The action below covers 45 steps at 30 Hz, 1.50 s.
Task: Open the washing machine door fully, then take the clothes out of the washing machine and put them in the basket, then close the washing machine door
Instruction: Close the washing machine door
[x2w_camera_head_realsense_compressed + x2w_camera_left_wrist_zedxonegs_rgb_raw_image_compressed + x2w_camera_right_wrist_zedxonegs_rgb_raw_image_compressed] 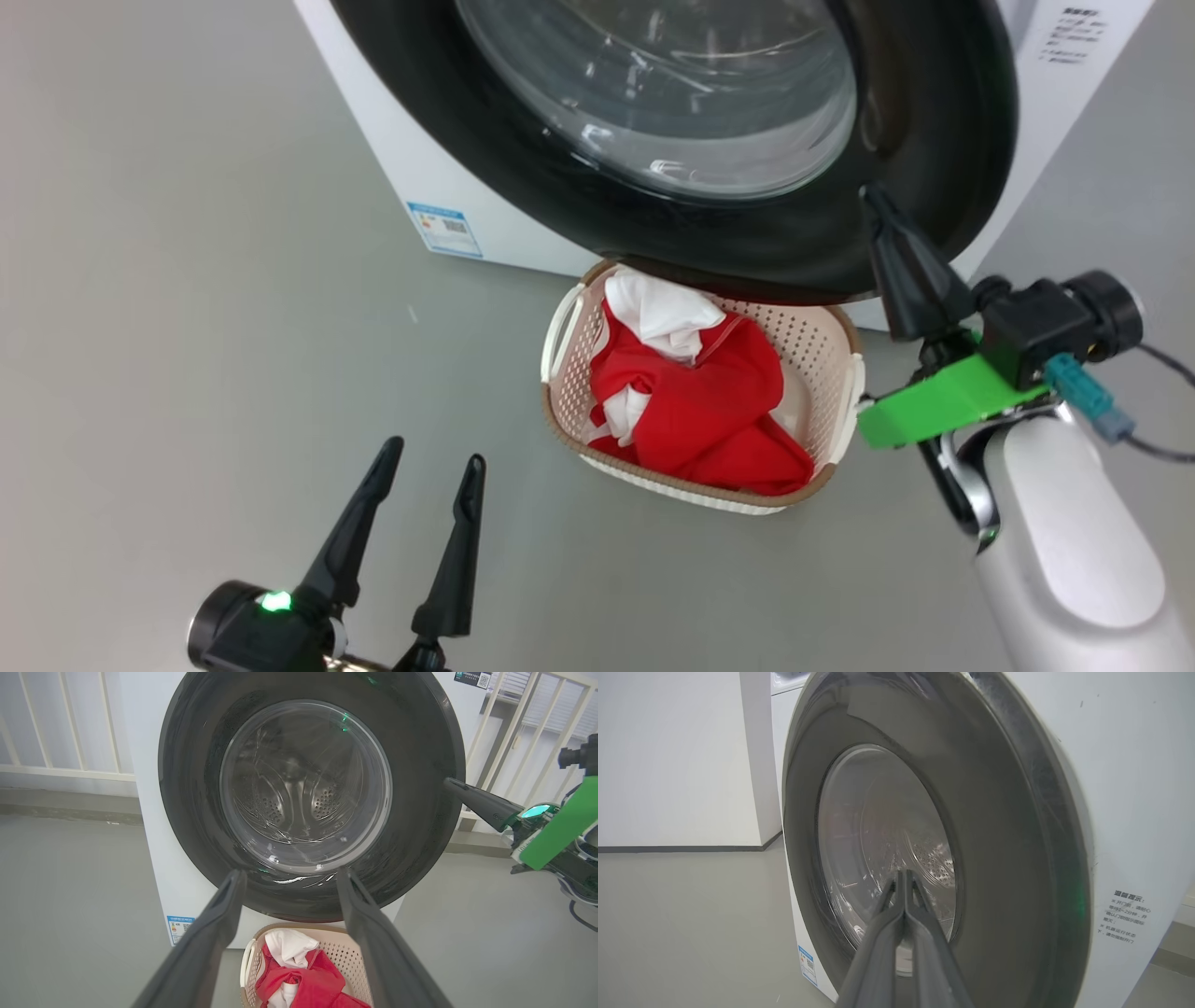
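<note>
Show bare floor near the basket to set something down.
Widest bare floor: left of the basket and washing machine, beyond the open left gripper. Another strip: in front of the basket, between that gripper and the right arm. Crowded: basket full of clothes, partly under the door, with the shut right gripper at the door's right edge.

Head cam is looking steeply down, close above the basket (812,341) and the lower half of the washing machine door (523,177). Left wrist cam is facing that door square-on from low, further back. Right wrist cam is skimming obliquely across the door from its right edge, very near. All three are sharing the door; head and left wrist, the basket.
</note>
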### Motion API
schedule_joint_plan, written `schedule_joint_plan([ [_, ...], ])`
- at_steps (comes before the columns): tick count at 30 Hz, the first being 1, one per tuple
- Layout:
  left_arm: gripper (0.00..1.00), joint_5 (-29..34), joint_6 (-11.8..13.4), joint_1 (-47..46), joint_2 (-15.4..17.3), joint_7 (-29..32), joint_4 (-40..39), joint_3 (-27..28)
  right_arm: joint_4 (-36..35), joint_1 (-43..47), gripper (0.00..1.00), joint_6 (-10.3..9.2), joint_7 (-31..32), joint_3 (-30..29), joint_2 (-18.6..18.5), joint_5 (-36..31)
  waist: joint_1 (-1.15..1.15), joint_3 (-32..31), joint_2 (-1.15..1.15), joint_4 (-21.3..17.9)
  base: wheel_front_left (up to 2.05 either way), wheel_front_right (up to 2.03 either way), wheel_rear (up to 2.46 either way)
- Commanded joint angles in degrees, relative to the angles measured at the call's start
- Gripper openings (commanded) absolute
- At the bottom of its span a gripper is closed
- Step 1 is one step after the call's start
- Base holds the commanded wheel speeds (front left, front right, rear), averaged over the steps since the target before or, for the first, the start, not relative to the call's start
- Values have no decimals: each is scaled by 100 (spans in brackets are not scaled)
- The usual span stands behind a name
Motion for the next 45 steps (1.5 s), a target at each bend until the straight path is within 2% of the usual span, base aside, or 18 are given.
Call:
schedule_joint_plan([
  [1, 100, 45, -14, -211, 40, -45, -109, 186, -97, -186, 0, 35, -36, 31, 49, -73, 0, 112, 0, 101, 0, 0, 0],
  [16, 100, 120, -97, -333, -44, -45, -104, 266, 254, -860, 0, 35, -36, -775, 36, -442, 0, 342, 0, 146, 0, 0, 0],
  [31, 100, 125, -172, -495, -107, -45, -86, 220, 855, -1692, 0, 35, -36, -1009, -321, -623, 0, 634, 0, 264, 0, 0, 0],
  [45, 100, 70, -207, -663, -141, -45, -46, 195, 1797, -2863, 0, 35, -36, -1166, -507, -755, 0, 913, 0, 310, 0, 0, 0],
])
